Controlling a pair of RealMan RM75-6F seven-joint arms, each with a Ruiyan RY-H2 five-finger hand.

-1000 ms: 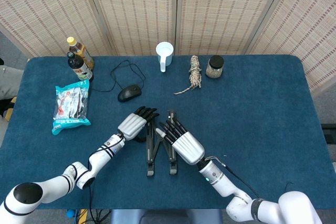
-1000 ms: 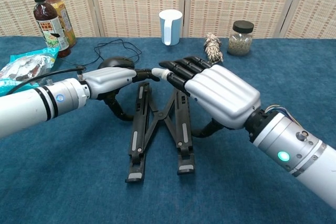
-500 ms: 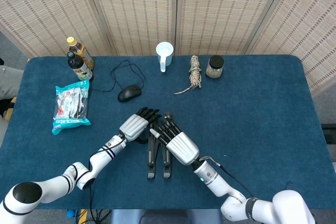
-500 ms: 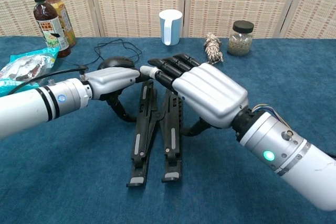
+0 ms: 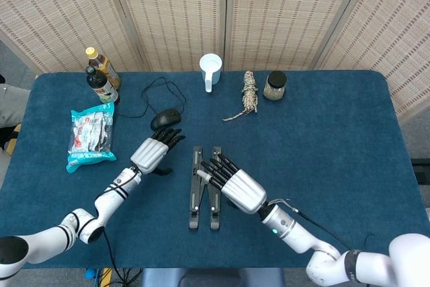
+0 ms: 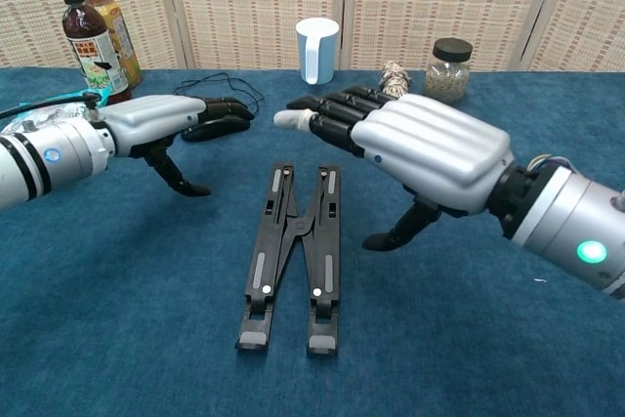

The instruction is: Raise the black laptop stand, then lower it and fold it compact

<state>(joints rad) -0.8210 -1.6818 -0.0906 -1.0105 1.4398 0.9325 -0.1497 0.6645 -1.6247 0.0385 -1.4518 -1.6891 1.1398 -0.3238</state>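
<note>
**Stand flat and nearly folded, both hands off it: the risks from here**

The right hand [image 6: 430, 158] hovers above the desk with its fingers stretched forward and apart and the thumb hanging down, holding nothing. In the head view it hangs over the far right part of the black laptop stand [image 5: 205, 186]; the chest view shows clear air between the palm and the rails. The left hand [image 6: 161, 124] is likewise empty, fingers extended and thumb pointing down, well to the left of the stand and just in front of the computer mouse [image 5: 164, 119].

The stand lies flat on the blue desk [image 6: 117, 319], near the front middle, its two rails drawn close and nearly parallel. I judge the fold to be all but done, with the rails perhaps still a little open.

What could go wrong:

- If the right hand drops for a last squeeze, its low thumb may catch the right rail and skid the whole stand sideways on the cloth instead of closing it.
- Pressing from one side only, with the left hand this far off, would likely rotate the stand.
- A sweep of the left hand could snag the mouse or its cable [image 5: 156, 89] and drag them along.
</note>
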